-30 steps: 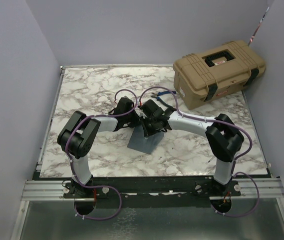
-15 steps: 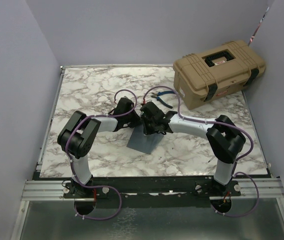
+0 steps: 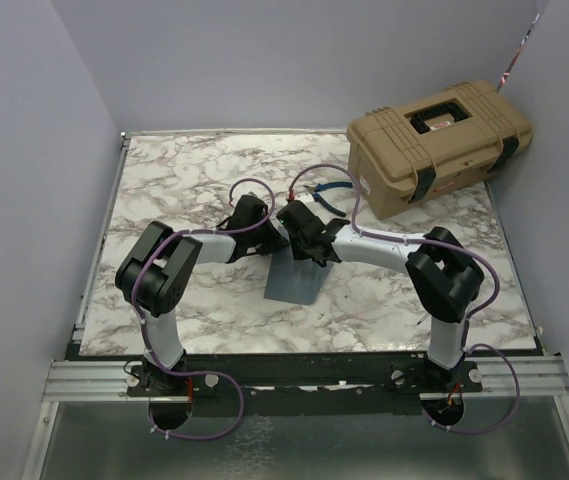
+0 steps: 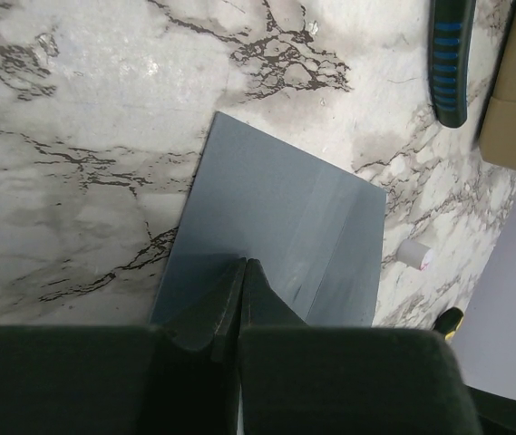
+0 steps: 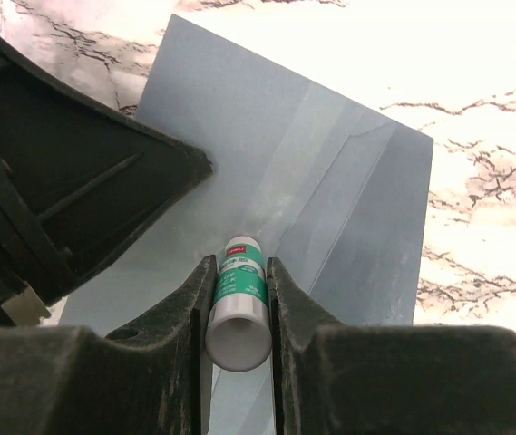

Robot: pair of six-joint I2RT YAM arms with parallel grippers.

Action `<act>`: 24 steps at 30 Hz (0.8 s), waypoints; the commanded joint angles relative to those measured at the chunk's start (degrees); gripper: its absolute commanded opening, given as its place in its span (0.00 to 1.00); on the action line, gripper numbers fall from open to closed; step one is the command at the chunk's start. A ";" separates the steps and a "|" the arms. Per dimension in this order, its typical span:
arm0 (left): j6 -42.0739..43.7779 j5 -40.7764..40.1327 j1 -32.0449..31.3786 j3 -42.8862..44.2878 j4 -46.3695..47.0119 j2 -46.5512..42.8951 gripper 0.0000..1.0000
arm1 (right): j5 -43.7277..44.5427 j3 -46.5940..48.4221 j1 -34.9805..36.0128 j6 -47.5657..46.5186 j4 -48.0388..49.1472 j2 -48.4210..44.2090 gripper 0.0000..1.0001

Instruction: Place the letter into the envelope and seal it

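The grey-blue envelope lies flat on the marble table between the two arms, with diagonal fold lines showing in the left wrist view and the right wrist view. My left gripper is shut and empty, its tips resting on the envelope's far part; it also shows in the top view. My right gripper is shut on a white and green glue stick, whose far end touches the envelope's face; it also shows in the top view. The letter is not in view.
A tan hard case stands at the back right. Blue-handled pliers lie beyond the envelope near the case. A small white cap lies on the marble to the envelope's right. The left gripper's body fills the right wrist view's left side.
The right gripper has moved a little to the left and away with the glue stick. The envelope has shifted slightly right and turned squarer. The left arm has hardly moved.
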 commanded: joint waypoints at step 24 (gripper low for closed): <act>6.17 13.20 0.48 -2.94 -2.80 -9.49 0.50 | -18.11 -20.90 -16.67 17.79 2.26 -31.43 0.00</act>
